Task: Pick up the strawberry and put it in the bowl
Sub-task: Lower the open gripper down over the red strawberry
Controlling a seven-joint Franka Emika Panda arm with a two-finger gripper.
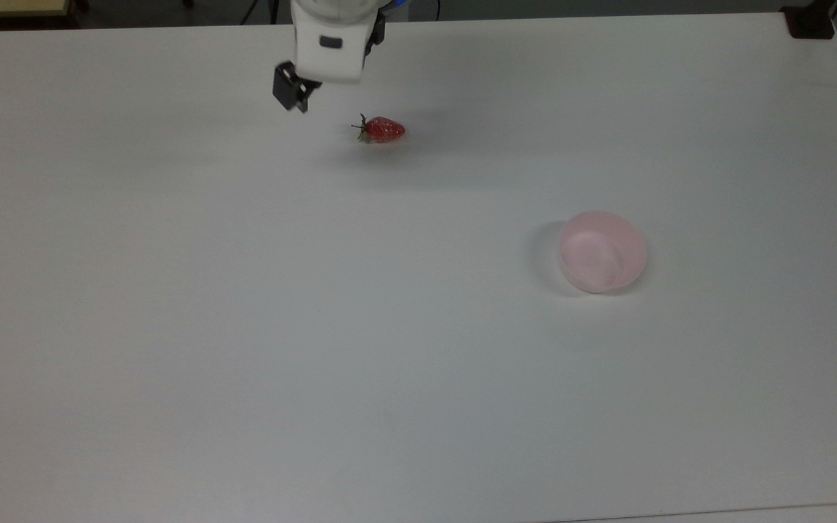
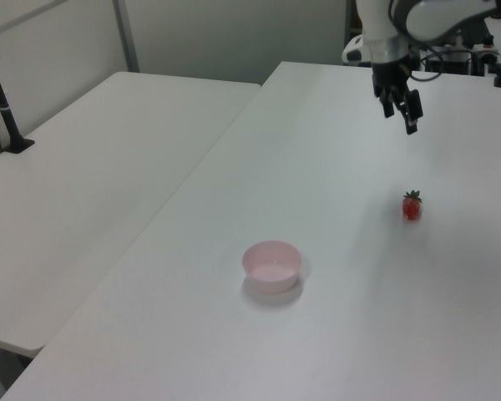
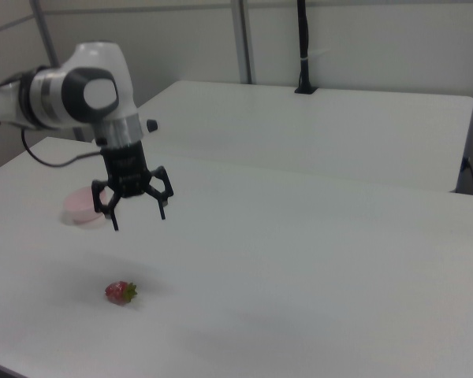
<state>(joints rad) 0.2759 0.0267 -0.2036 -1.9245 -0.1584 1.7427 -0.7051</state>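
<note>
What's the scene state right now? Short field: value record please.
end effector: open, holding nothing, in the air above the table
strawberry: lying on its side on the table, untouched, stem toward the top view's left
end effector vs strawberry: apart; end effector up and to the top view's left of it
bowl: pale pink, upright, nothing inside
bowl vs strawberry: well apart; bowl toward the top view's lower right
table: white
task progress: strawberry not yet grasped
</note>
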